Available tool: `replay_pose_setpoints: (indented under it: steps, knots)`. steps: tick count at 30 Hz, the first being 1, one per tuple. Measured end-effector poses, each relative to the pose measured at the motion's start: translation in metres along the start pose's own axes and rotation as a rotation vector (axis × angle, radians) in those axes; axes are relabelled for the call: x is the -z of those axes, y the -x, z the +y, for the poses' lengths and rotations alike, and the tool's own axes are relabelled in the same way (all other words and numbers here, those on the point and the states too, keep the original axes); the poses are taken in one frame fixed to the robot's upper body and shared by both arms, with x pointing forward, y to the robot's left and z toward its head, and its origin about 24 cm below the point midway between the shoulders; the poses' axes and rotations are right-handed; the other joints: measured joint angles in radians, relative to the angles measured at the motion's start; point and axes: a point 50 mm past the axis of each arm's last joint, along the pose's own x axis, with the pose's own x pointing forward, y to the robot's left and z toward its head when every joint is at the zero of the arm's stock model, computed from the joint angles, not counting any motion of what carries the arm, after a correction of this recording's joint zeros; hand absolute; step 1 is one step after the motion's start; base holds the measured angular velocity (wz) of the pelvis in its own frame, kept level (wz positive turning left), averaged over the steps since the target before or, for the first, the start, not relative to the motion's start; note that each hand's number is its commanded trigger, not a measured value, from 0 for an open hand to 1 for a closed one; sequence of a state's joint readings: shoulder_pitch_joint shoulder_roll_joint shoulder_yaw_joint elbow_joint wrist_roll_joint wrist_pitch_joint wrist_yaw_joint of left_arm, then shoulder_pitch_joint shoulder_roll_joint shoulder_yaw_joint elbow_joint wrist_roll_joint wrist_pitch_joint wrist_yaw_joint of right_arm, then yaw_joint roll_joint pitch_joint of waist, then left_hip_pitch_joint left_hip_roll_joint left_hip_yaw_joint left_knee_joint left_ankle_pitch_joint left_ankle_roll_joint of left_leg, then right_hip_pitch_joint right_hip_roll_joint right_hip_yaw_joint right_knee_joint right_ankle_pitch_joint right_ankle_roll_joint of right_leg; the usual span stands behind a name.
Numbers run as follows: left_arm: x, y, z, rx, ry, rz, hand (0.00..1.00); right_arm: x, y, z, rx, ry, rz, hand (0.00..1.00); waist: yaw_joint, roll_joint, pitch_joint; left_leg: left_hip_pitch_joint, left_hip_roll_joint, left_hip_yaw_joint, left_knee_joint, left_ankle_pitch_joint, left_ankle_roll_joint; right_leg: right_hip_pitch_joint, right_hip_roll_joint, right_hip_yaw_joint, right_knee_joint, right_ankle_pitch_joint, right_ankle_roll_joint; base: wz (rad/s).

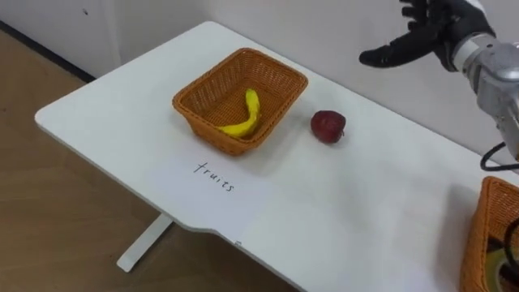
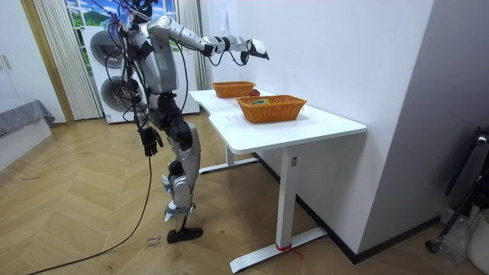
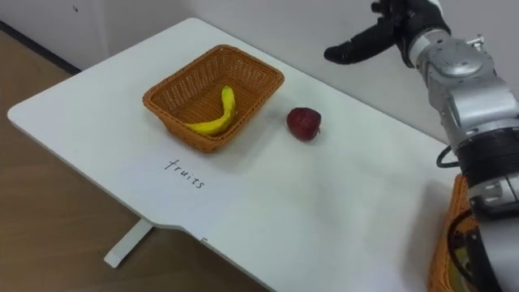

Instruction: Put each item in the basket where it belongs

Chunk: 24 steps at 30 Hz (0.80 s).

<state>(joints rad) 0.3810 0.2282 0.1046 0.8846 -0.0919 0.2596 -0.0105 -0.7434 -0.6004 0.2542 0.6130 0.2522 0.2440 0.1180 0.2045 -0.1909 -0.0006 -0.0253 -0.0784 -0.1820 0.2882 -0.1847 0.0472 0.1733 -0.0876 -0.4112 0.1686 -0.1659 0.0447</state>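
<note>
- Room: you have a wood floor, a white wall and a white table against it; the robot stands at the table's long side.
- Fruit basket: woven, orange-brown, with a handwritten paper label in front of it.
- Banana: yellow, curved, lying inside the fruit basket.
- Apple: dark red, on the table just beside that basket.
- Second basket: at your lower right.
- Right robot hand: raised over the table, fingers spread, empty.
- Left robot hand: hanging by the thigh, open.
</note>
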Motion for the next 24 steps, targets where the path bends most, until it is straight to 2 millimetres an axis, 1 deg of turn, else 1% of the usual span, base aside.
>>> replay_pose_setpoints:
  steps: [2,4,6,7,8,9,10,11,15,16,19,24]
  knots:
    - [0.0,0.0,0.002,-0.006,-0.003,0.002,0.0,0.007,0.0,0.003,-0.01,0.037,0.025,0.0,0.001,-0.004,0.002,0.0,0.001,0.003,0.0,0.0,0.0,-0.001,0.0,-0.001,0.0,0.0,0.0,-0.04]
    - [0.0,0.0,0.005,-0.013,-0.007,0.001,0.0,0.01,0.0,0.006,-0.021,0.062,0.042,0.0,0.002,-0.008,0.0014,0.001,0.001,0.005,0.0,0.0,-0.001,0.0,0.0,0.0,0.0,0.0,0.0,-0.02]
    - [-0.001,0.0,0.008,-0.02,-0.012,-0.006,0.0,0.017,0.001,0.011,-0.037,0.079,0.066,0.0,0.014,-0.016,0.0032,0.004,0.002,0.008,-0.002,0.0,-0.001,0.001,0.0,0.003,0.001,0.0,0.0,-0.04]
    - [-0.002,0.001,0.01,-0.023,-0.02,-0.009,0.0,0.021,0.001,0.015,-0.049,0.105,0.084,0.0,0.027,-0.023,0.0061,0.009,0.003,0.013,-0.003,0.0,-0.001,0.003,0.0,0.003,0.001,0.0,0.0,-0.08]
    - [-0.002,0.001,0.011,-0.025,-0.021,-0.009,0.0,0.029,0.003,0.019,-0.062,0.128,0.106,0.0,0.037,-0.027,0.0112,0.01,0.003,0.008,-0.003,0.0,-0.001,0.005,0.0,0.002,0.001,0.0,0.0,-0.06]
    - [-0.002,0.001,0.012,-0.026,-0.022,-0.009,0.0,0.033,0.004,0.02,-0.066,0.133,0.12,0.0,0.045,-0.032,0.0102,0.01,0.002,0.007,-0.003,0.0,-0.001,0.005,0.0,0.0,0.001,0.0,0.0,0.04]
    - [-0.002,0.001,0.013,-0.028,-0.022,-0.008,0.0,0.041,0.006,0.023,-0.073,0.147,0.146,0.0,0.052,-0.041,0.0078,0.007,0.002,0.004,0.0,-0.002,-0.001,0.004,0.0,-0.006,0.002,0.0,0.0,0.1]
    - [-0.001,0.001,0.012,-0.025,-0.021,-0.004,0.0,0.044,0.006,0.024,-0.078,0.16,0.159,0.0,0.055,-0.045,0.009,-0.004,0.0,-0.003,0.013,-0.007,0.0,0.002,0.001,-0.007,0.002,0.0,0.0,0.12]
    - [-0.002,0.001,0.012,-0.014,-0.02,-0.005,0.0,0.046,0.006,0.024,-0.078,0.157,0.173,0.0,0.076,-0.049,0.0122,-0.025,-0.002,-0.016,0.036,-0.016,0.001,-0.004,0.001,-0.015,0.002,0.0,0.0,0.11]
    - [-0.002,0.001,0.013,-0.016,-0.021,-0.007,0.0,0.046,0.006,0.024,-0.079,0.156,0.173,0.0,0.08,-0.051,0.013,-0.034,-0.003,-0.022,0.043,-0.017,0.001,-0.006,0.001,-0.024,0.002,0.0,0.001,0.14]
    - [-0.004,0.001,0.013,-0.017,-0.02,-0.011,0.0,0.048,0.007,0.025,-0.083,0.162,0.184,0.0,0.104,-0.053,0.0145,-0.042,-0.003,-0.022,0.052,-0.016,0.001,-0.009,0.002,-0.028,0.001,0.0,0.001,0.05]
    - [-0.005,0.001,0.013,-0.017,-0.018,-0.012,0.0,0.055,0.007,0.027,-0.091,0.145,0.207,0.0,0.121,-0.053,0.0164,-0.052,-0.003,-0.021,0.059,-0.016,0.001,-0.014,0.002,-0.028,0.001,0.0,0.001,-0.01]
